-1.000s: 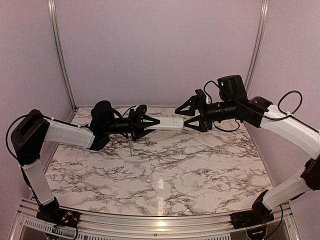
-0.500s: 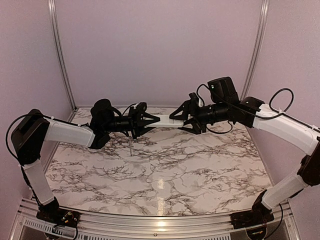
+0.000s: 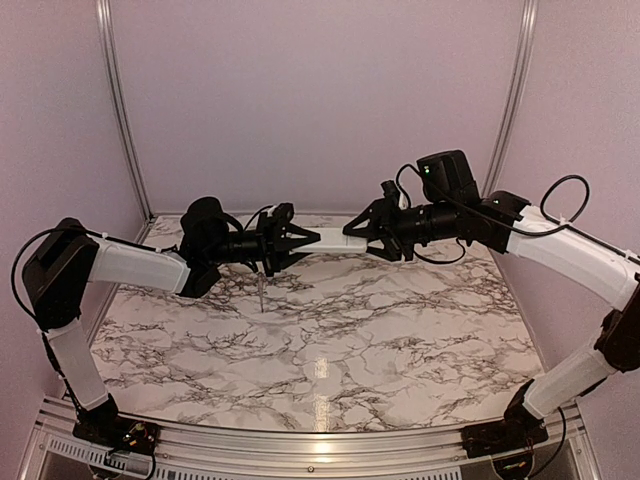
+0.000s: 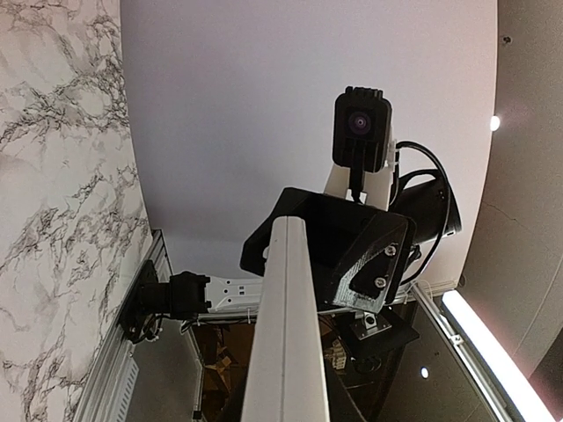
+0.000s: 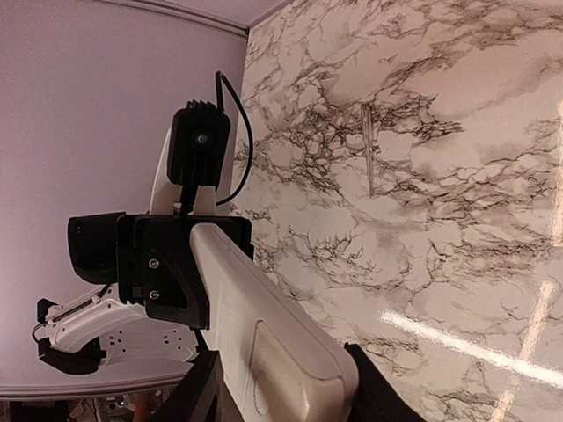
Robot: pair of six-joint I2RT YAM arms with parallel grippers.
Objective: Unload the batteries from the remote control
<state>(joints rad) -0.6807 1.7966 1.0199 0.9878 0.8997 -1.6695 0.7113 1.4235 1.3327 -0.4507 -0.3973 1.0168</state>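
Hold on the left end comes from the left tool, left of centre in the top view, its fingers drawn in tight on the remote control, which hangs in the air above the far part of the table. Below that tool a slim grey pick lies on the marble, apart from everything else. The remote's long axis runs level from left to right across the frame, so each arm meets one end head-on and neither is nearer than the other. At the right end the right tool has closed down; in its own wrist view both fingers press against the sides of the white body, with the rounded end between them. That view also shows a broad face with the outline of a small panel near the end. I judge this to be the cover, in place, so the batteries are out of sight. The coming move likely turns on that panel lying at the right tool's end, not the left one
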